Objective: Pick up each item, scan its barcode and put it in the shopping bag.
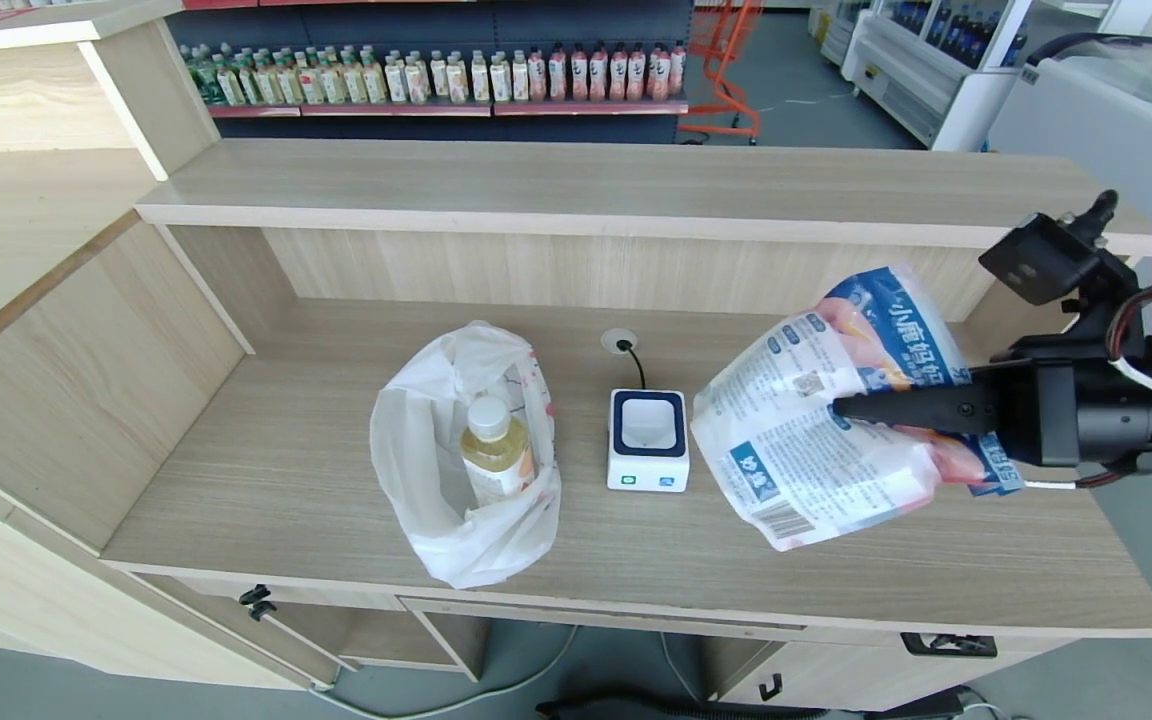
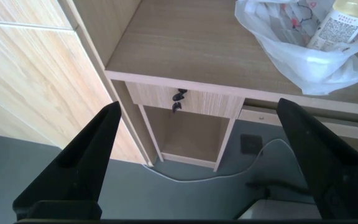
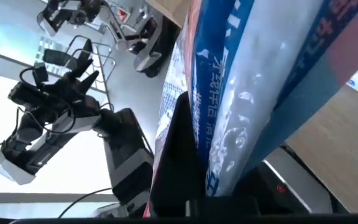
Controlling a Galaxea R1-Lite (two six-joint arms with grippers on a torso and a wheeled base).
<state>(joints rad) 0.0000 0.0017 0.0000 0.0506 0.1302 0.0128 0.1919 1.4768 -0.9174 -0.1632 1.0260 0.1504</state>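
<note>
The right gripper is clamped on a large white and blue plastic snack pouch, which it holds in the air just to the right of the small white scanner with a dark blue window. The printed barcode sits at the pouch's lower corner and faces upward, so I think the wrist must turn that corner down over the window, slowly, and keep the foil flat (a wrinkle could spoil the reading). The thin white plastic shopping bag stands open on the left of the scanner, a pale drink bottle already inside. The head view gives this layout; the right wrist view shows the pouch edge-on, pinched between the fingers. The left gripper hangs spread and empty out past the wooden counter's front edge.
</note>
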